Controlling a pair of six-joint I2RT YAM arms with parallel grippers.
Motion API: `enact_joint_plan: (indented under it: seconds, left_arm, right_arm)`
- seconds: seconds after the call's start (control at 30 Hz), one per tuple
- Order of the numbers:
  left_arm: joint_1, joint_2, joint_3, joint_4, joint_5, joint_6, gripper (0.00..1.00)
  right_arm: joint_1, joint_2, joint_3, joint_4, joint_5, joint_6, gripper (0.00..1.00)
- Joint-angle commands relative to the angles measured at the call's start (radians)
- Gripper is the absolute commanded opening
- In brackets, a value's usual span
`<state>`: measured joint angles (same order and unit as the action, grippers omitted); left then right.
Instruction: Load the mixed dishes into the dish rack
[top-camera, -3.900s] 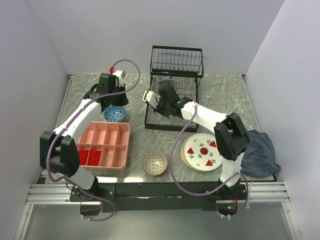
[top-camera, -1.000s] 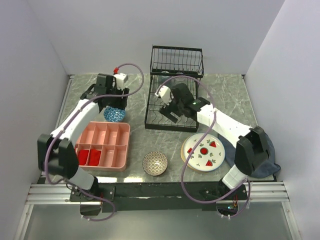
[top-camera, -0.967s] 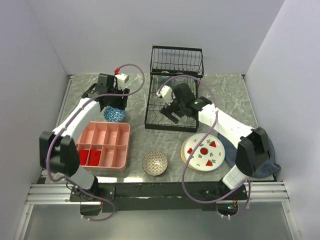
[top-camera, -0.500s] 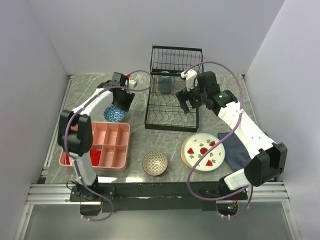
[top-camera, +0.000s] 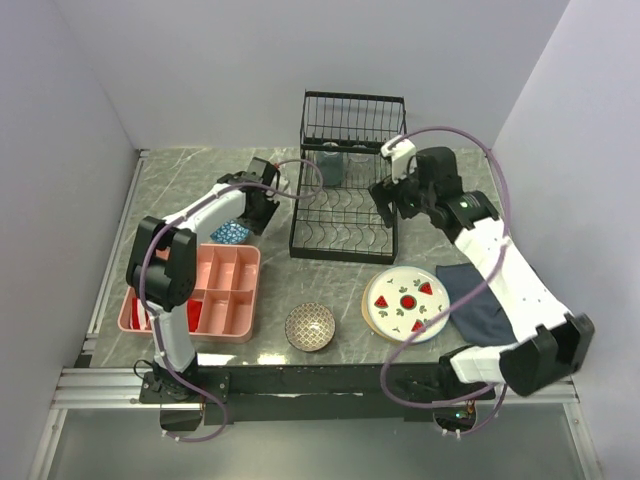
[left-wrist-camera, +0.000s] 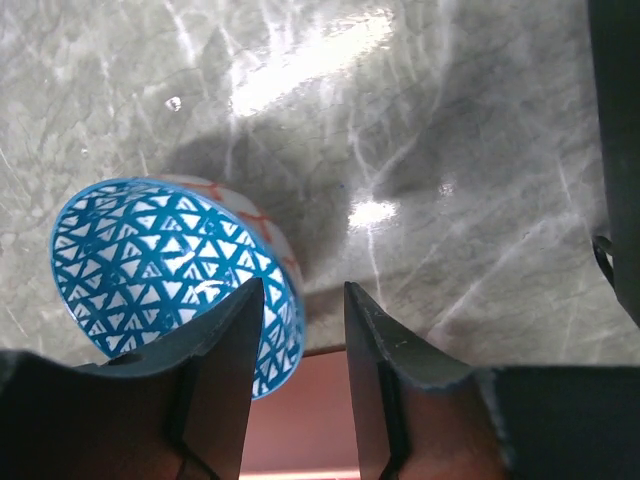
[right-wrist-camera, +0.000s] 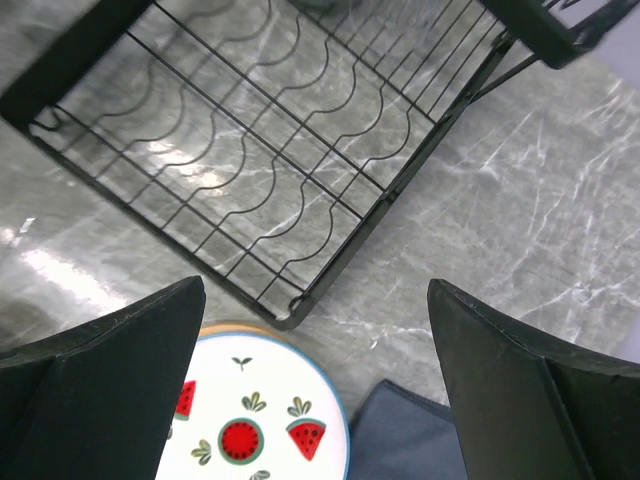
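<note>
Top external view shows the dish rack (top-camera: 346, 178) with no bowl or plate loaded, the pinkish-brown bowl (top-camera: 310, 326) and watermelon plate (top-camera: 405, 303) on the table, and the blue bowl (top-camera: 231, 232) half hidden by the left gripper (top-camera: 262, 212). Left wrist view alone reveals its fingers (left-wrist-camera: 225, 350) straddling that bowl's rim (left-wrist-camera: 285, 300), narrowed but with no clamp evident. Right wrist view shows the right gripper (right-wrist-camera: 315, 385) spread wide and empty over the rack's corner.

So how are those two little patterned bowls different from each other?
The blue bowl has a blue-and-white triangle lattice inside; the pinkish-brown bowl has a darker, muted pattern. The blue bowl sits farther back beside the pink tray, with the left end effector straddling its rim; the pinkish-brown bowl sits alone near the front edge, untouched. Both are small, round, upright and not yet in the dish rack.
</note>
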<state>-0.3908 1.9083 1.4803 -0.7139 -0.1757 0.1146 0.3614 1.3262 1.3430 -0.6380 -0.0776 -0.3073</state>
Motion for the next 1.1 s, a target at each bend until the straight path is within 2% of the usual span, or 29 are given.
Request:
enact_joint_plan:
  seconds: [0.0, 0.07, 0.33, 0.37, 0.53, 0.6, 0.67, 0.83, 0.87, 0.97, 1.07]
  left_arm:
    - [-0.002, 0.024, -0.015, 0.021, -0.082, 0.036, 0.42]
    - [-0.003, 0.035, -0.014, 0.021, -0.082, 0.036, 0.36]
    - [0.003, 0.058, -0.002, 0.031, -0.096, 0.046, 0.27]
    - [0.001, 0.057, -0.002, 0.034, -0.099, 0.048, 0.22]
    - [0.001, 0.019, 0.026, 0.021, -0.085, 0.045, 0.14]
    - [0.003, 0.000, 0.047, 0.013, -0.077, 0.046, 0.03]
    - [0.006, -0.034, 0.072, -0.018, -0.044, 0.046, 0.01]
    - [0.044, -0.153, 0.173, -0.068, 0.151, 0.017, 0.01]
    - [0.056, -0.170, 0.179, -0.056, 0.251, 0.014, 0.01]
    - [0.082, -0.242, 0.149, -0.007, 0.414, -0.012, 0.01]
    - [0.087, -0.339, 0.036, 0.132, 0.576, -0.067, 0.01]
  right_arm:
    - [-0.006, -0.125, -0.027, 0.037, -0.033, 0.031, 1.00]
    - [-0.006, -0.172, -0.053, 0.040, -0.027, 0.028, 1.00]
    - [-0.022, -0.248, -0.116, 0.070, 0.004, 0.020, 1.00]
    - [-0.029, -0.249, -0.113, 0.072, 0.002, 0.025, 1.00]
    - [-0.056, -0.255, -0.120, 0.070, -0.004, 0.020, 1.00]
    - [-0.061, -0.255, -0.128, 0.075, -0.005, 0.014, 1.00]
    - [-0.068, -0.254, -0.127, 0.075, -0.010, 0.017, 1.00]
    - [-0.094, -0.234, -0.082, 0.060, 0.013, 0.016, 1.00]
    - [-0.099, -0.228, -0.077, 0.057, 0.033, 0.017, 1.00]
    - [-0.125, -0.217, -0.067, 0.044, 0.074, 0.028, 1.00]
    - [-0.162, -0.203, -0.050, 0.015, 0.075, 0.045, 1.00]
